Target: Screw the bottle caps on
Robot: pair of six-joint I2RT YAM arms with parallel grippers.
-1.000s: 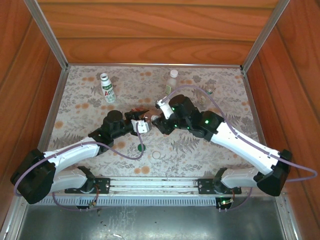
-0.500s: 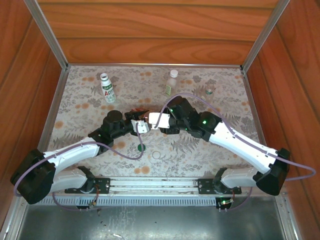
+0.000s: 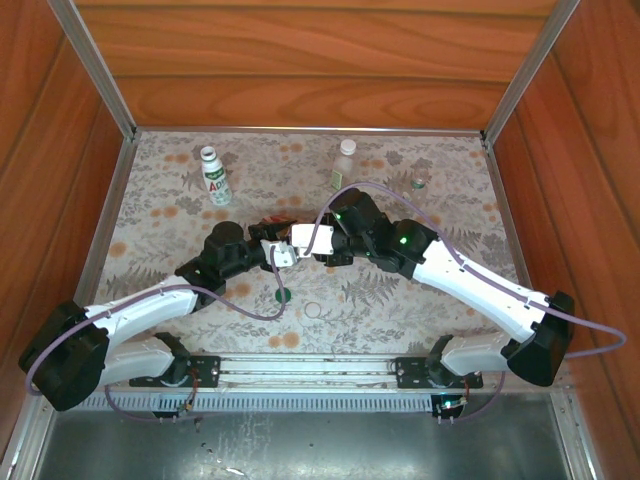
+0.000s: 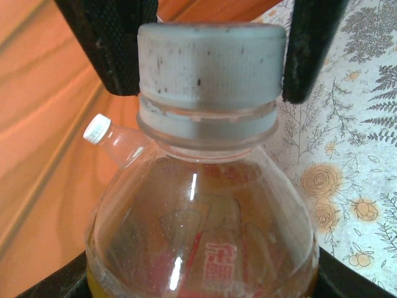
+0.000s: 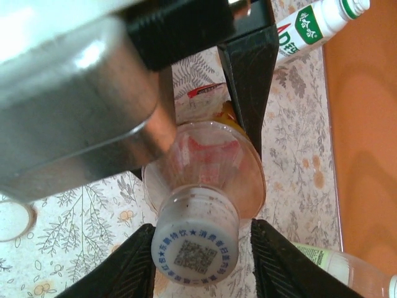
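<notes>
Bottle-holding is falling to my left jaws [image 3: 277,240], which are clamping the amber plastic bottle with a red label [image 4: 205,236] on its side over the flowered worktop [image 3: 150,225]. My right jaws [image 5: 201,230] are straddling its ribbed grey-white round cap [image 4: 211,59], seated on the neck; I cannot tell whether they are pressing it.

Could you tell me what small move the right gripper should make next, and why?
Probably close firmly on the grey cap: the right gripper flanks it closely, the cap sits on the amber bottle, and the left gripper holds that bottle, ready for twisting.
</notes>
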